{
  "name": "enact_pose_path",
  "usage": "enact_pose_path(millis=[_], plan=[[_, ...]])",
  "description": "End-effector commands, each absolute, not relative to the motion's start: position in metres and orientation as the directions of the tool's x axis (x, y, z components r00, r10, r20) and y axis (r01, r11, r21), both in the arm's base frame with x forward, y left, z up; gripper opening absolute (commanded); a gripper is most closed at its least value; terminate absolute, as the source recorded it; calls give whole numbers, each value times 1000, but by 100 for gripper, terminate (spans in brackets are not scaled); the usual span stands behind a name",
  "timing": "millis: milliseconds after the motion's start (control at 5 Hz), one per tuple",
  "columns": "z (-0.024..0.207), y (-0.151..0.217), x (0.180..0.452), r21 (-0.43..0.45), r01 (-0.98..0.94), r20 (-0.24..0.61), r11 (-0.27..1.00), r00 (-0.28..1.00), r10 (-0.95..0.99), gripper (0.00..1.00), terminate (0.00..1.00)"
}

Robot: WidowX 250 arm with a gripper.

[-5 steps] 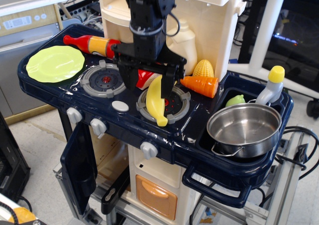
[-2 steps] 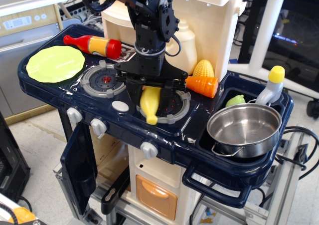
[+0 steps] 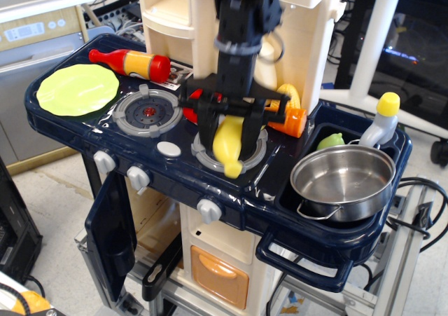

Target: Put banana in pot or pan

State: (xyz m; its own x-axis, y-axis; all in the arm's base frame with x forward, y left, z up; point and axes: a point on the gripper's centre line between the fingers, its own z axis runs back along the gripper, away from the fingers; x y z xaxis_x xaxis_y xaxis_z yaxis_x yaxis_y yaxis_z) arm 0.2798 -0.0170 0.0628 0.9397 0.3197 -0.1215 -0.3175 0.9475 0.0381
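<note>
At frame centre the banana is held between the jaws of the gripper, above the burner; the pan, lower right, is empty, so transfer and release remain

Banana: glossy yellow plastic, thick, slightly curved, blunt ends. Hangs near-vertical, lower tip pointing down toward the front edge of the counter, roughly mid-counter. Its upper part is hidden from here; lower end is clear to see.

Pan: round, shiny stainless steel, shallow straight sides, thin wire loop handle at its front-left. Sits upright in the recess at the counter's right end, near the front right corner. Well apart from the banana.
</note>
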Motion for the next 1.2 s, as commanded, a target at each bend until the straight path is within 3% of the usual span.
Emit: enact_pose_path(millis=[0, 200, 800, 1000], plan=[[89, -51, 279, -4, -290, -131, 957, 949, 286, 0, 0], [90, -61, 284, 10, -286, -106, 958, 952, 286, 0, 0], [80, -90, 319, -101, -334, -46, 937, 943, 331, 0, 0], [80, -90, 319, -101, -334, -46, 937, 943, 331, 100, 0]])
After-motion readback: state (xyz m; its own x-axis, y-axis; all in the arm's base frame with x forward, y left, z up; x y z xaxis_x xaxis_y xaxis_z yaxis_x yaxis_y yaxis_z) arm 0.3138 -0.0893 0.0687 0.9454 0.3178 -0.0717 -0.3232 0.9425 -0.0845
